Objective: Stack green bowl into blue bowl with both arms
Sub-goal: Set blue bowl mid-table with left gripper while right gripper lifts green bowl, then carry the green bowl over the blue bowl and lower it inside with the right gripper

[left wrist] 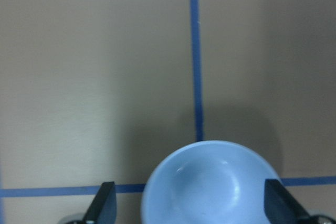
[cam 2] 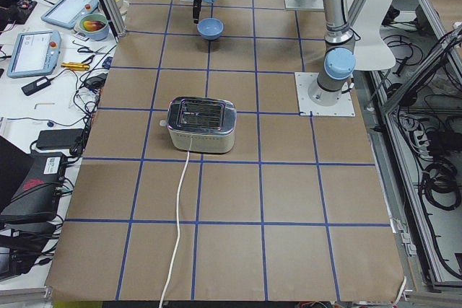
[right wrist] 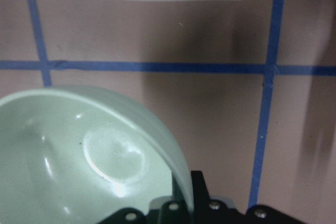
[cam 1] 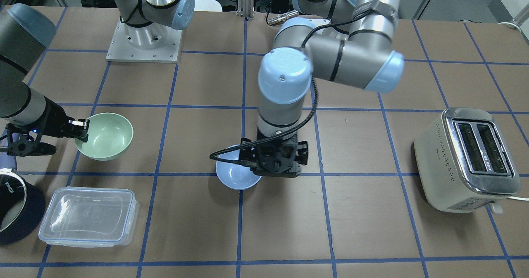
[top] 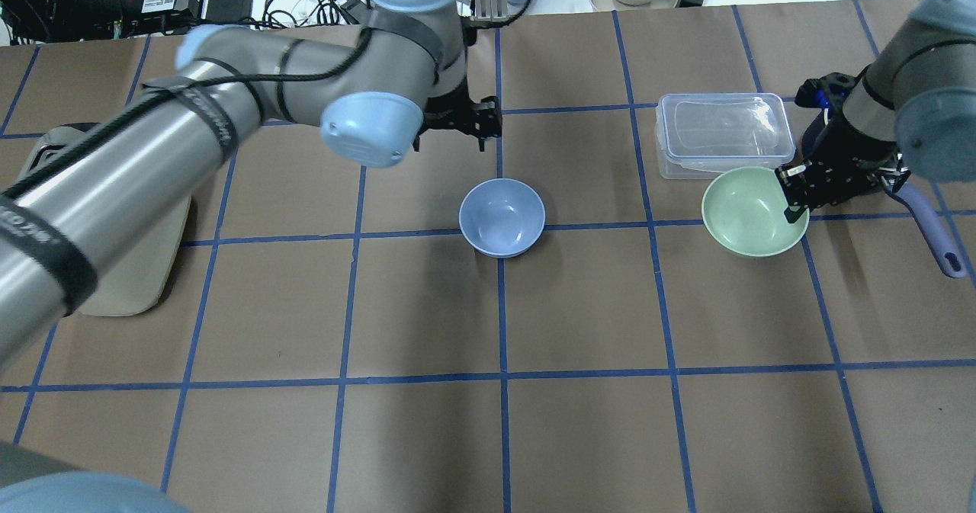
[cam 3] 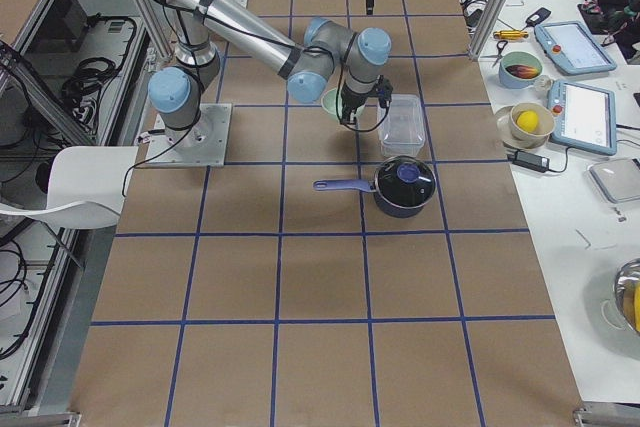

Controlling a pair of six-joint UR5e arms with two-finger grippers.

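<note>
While right jaws pinch green bowl (top: 751,212) rim | left jaws spread above blue bowl (top: 502,216) | clear box (top: 724,133) adjacent

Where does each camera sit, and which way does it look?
Front-facing: across the table, facing the robot; left arm on its right.
Overhead: behind the robot, looking down; arm sides swapped, same blue bowl and green bowl.
Exterior left: table's end, toaster in front; left arm nearer.
Exterior right: opposite end; right arm nearer.
Left wrist: down between open left fingers onto blue bowl.
Right wrist: down where right fingers grip green bowl's rim.
</note>
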